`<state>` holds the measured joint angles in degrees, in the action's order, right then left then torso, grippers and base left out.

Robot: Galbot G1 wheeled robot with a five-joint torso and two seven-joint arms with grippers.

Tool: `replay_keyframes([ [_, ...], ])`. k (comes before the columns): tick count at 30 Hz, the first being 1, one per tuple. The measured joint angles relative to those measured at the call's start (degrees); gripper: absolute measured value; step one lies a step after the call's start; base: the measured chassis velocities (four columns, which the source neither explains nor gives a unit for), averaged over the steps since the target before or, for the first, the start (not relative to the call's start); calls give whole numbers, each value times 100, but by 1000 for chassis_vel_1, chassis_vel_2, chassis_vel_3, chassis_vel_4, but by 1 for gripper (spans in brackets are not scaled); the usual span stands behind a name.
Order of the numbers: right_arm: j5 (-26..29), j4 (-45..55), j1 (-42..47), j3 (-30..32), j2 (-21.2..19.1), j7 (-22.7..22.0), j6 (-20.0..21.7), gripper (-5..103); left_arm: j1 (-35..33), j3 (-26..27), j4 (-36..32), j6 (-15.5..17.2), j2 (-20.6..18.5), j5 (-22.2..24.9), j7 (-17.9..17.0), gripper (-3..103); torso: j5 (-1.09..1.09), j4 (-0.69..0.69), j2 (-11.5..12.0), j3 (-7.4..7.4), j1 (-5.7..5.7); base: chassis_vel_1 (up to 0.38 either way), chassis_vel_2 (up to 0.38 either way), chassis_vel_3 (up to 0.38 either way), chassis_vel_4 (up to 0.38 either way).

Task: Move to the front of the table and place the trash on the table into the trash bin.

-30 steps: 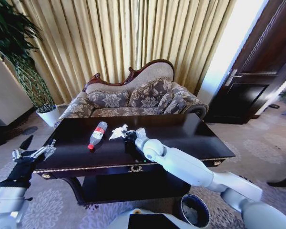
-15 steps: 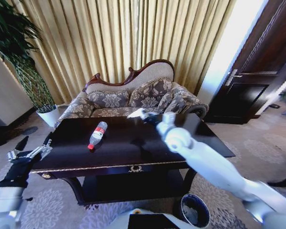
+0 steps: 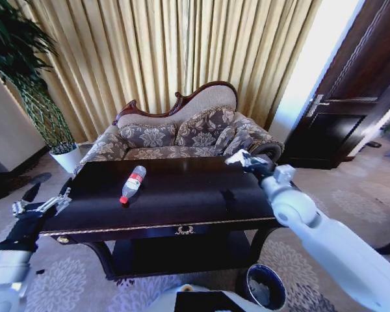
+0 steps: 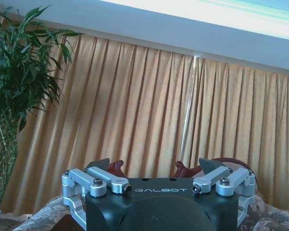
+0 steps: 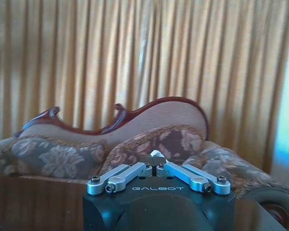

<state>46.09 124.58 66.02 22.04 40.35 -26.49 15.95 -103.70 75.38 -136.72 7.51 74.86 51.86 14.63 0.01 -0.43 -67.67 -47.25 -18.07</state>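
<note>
Now the right pincer (image 3: 246, 159), right of centre in the head view, hangs over the far right part of the surface (image 3: 182, 195), pressed together on the white tissue (image 3: 237, 156). At centre left the bottle (image 3: 132, 183) lies on its side. The trash bin (image 3: 265, 286) stands at the lower right, on the floor. The left pincer (image 3: 42, 207) waits spread at the lower left. Judging by this, the tissue is in carry; next it needs bringing over the bin's mouth.
</note>
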Motion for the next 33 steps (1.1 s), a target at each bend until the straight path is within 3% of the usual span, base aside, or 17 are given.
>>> replay_keyframes([
  [5,-176,-20,393,336,275,-9,-275,0,66,-28,145,-26,-123,55,38,100,-2,1,0,0,0,0,0,0,0],
  [8,-307,-65,513,486,430,-9,-287,0,103,-66,191,-26,-143,58,35,100,-3,1,0,0,0,0,0,0,0],
  [11,-776,-157,708,651,714,-2,-287,0,136,-99,256,-26,-220,51,30,100,-2,0,0,0,0,0,0,0,0],
  [15,-893,-172,790,698,882,93,-321,0,142,-88,266,-22,-336,55,51,100,-1,0,0,0,0,0,0,0,0],
  [24,-692,-18,950,833,938,723,-468,0,157,-88,338,-20,-407,130,240,100,-2,0,0,-1,-1,0,0,0,0],
  [33,-685,40,989,844,935,769,-473,0,186,-101,403,-20,-446,149,310,100,-1,0,1,-1,-3,22,-28,-33,27],
])
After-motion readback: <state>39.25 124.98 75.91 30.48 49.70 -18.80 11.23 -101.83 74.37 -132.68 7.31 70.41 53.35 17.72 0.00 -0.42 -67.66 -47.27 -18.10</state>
